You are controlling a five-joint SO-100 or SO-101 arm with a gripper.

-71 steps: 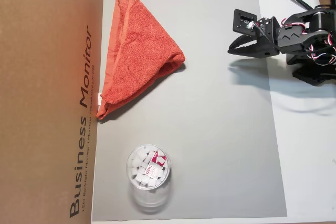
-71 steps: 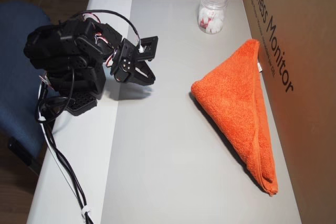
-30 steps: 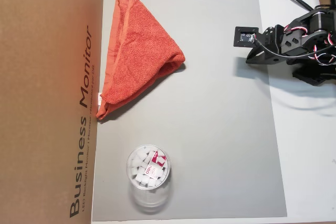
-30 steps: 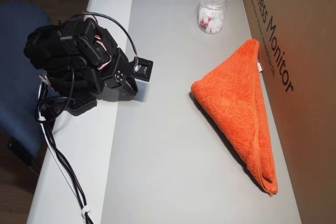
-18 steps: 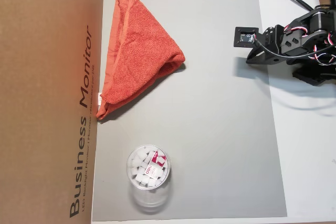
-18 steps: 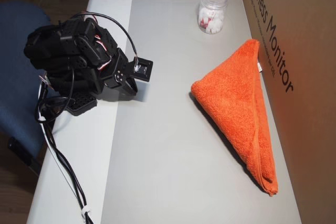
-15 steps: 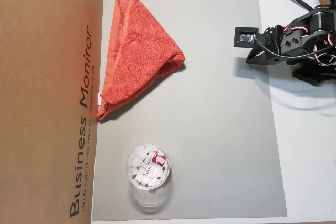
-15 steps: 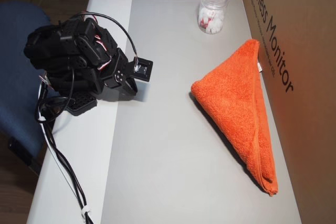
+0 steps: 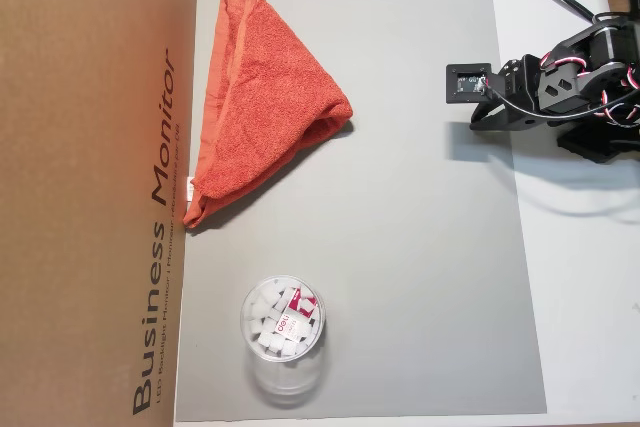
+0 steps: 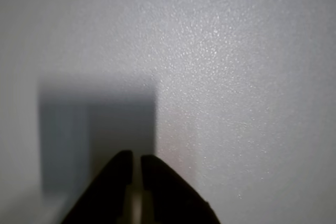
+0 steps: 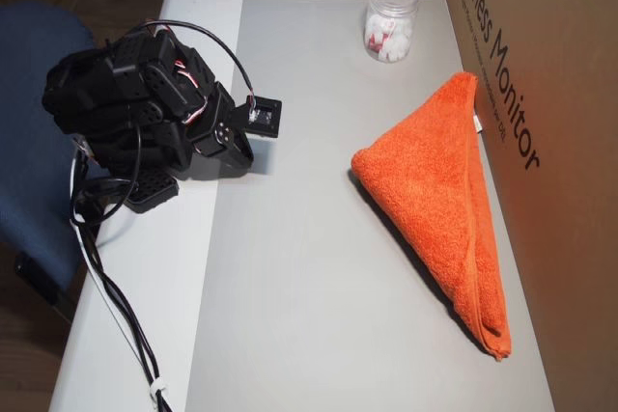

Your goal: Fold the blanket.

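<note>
The orange-red blanket (image 9: 265, 107) lies folded into a triangle on the grey mat (image 9: 400, 247), its long edge along the cardboard box. It also shows in the other overhead view (image 11: 435, 190), with its small white tag (image 11: 476, 123) at the box side. My arm (image 9: 560, 82) is folded back at the mat's edge, well apart from the blanket; it also shows in the other overhead view (image 11: 154, 108). In the wrist view my gripper (image 10: 136, 157) points down at bare mat with its dark fingers nearly touching and nothing between them.
A clear cup (image 9: 283, 332) holding white and red pieces stands on the mat near the box; it also shows in the other overhead view (image 11: 391, 21). A brown "Business Monitor" cardboard box (image 9: 90, 187) borders the mat. Cables (image 11: 116, 306) trail off the arm's base. A blue chair (image 11: 29, 94) sits beside the table.
</note>
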